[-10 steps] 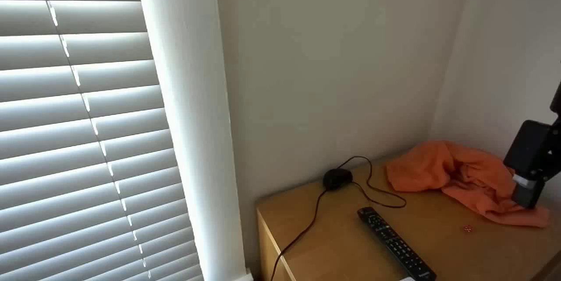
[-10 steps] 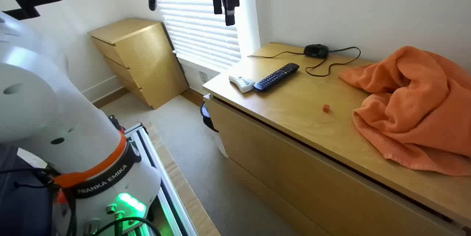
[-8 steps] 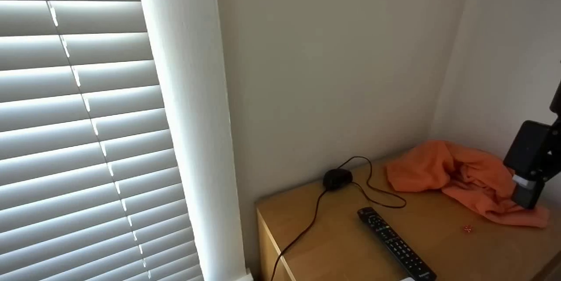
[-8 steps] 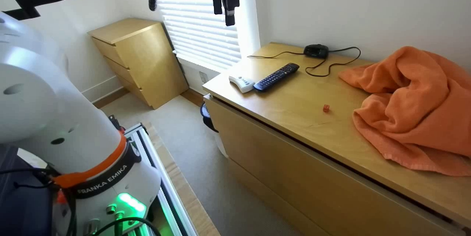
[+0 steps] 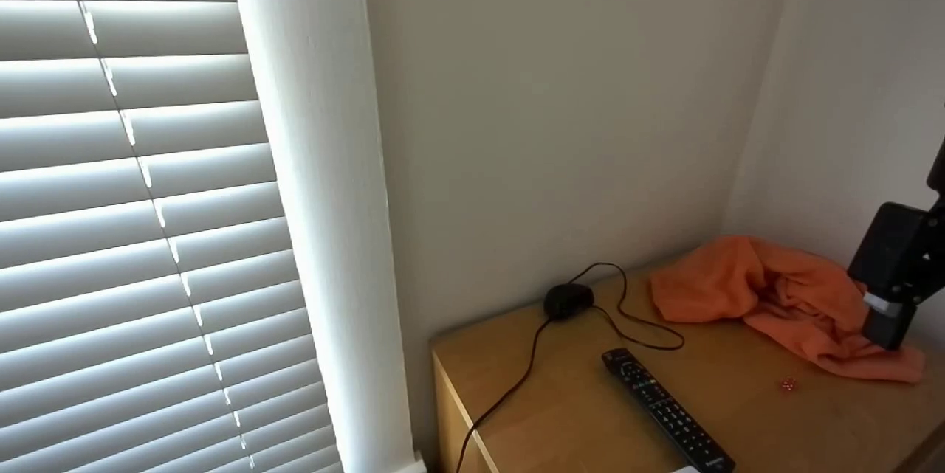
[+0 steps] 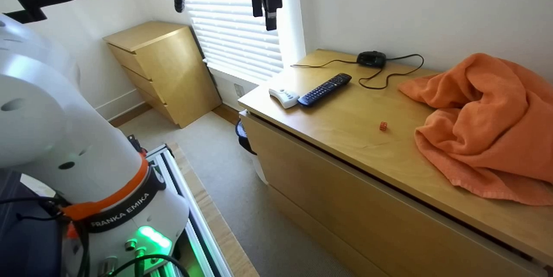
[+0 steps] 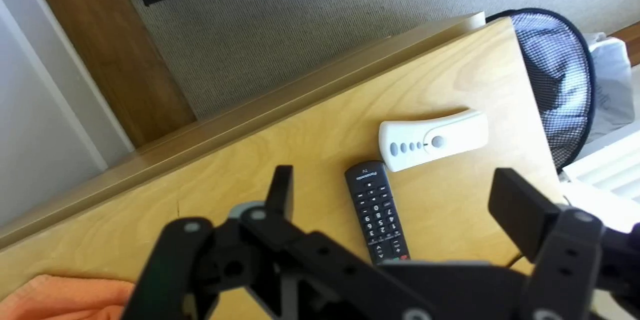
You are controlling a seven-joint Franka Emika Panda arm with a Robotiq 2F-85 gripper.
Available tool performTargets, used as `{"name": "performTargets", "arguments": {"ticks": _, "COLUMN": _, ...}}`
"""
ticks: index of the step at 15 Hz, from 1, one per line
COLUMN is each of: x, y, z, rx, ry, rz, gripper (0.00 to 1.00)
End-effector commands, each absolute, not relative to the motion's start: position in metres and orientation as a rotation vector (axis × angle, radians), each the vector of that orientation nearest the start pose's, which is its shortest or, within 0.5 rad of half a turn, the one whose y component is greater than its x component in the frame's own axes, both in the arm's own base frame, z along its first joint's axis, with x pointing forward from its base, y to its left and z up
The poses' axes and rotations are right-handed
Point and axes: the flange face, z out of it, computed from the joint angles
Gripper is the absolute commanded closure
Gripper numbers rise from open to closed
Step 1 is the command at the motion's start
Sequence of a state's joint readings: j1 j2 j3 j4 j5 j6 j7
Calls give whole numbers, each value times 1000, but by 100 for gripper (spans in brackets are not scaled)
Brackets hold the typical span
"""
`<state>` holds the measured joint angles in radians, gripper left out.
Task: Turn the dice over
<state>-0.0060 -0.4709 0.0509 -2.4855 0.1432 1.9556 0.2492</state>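
Observation:
A small red dice (image 6: pixel 383 126) with pale pips lies on the wooden dresser top, a short way from the orange towel. It shows in both exterior views (image 5: pixel 788 384). It does not show in the wrist view. My gripper (image 6: pixel 264 20) hangs high above the dresser, well apart from the dice. In an exterior view its dark finger (image 5: pixel 886 325) appears in front of the towel at the right edge. In the wrist view my gripper (image 7: pixel 394 175) has its fingers wide apart with nothing between them. The dresser top lies well below.
A crumpled orange towel (image 6: pixel 488 125) lies beside the dice. A black remote (image 6: pixel 325 90) and a white remote (image 6: pixel 284 97) touch near the dresser's end. A black device (image 6: pixel 371 59) with a cable sits by the wall. A mesh bin (image 7: pixel 555 85) stands past the dresser's end.
My gripper has shifted very slightly to the right in an exterior view. The dice, towel and remotes have not moved.

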Motion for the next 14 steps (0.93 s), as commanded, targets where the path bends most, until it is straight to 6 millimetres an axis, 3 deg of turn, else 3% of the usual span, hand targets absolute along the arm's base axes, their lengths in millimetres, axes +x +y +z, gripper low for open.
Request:
{"name": "performTargets", "arguments": {"ticks": 1, "x": 414, "y": -21, "z": 424, "rx": -2989, "ry": 683, "rz": 152, "gripper": 0}}
{"name": "performTargets", "arguments": {"ticks": 9, "x": 446, "y": -136, "z": 357, "rx": -2716, "ry": 1298, "rz": 152, "gripper": 0}}
{"name": "performTargets", "arguments": {"ticks": 13, "x": 466, "y": -173, "z": 323, "rx": -2539, "ry": 1564, "rz": 151, "gripper": 0}}
{"name": "performTargets", "arguments": {"ticks": 14, "x": 453, "y": -160, "z": 338, "rx": -2624, "ry": 1449, "rz": 134, "gripper": 0}}
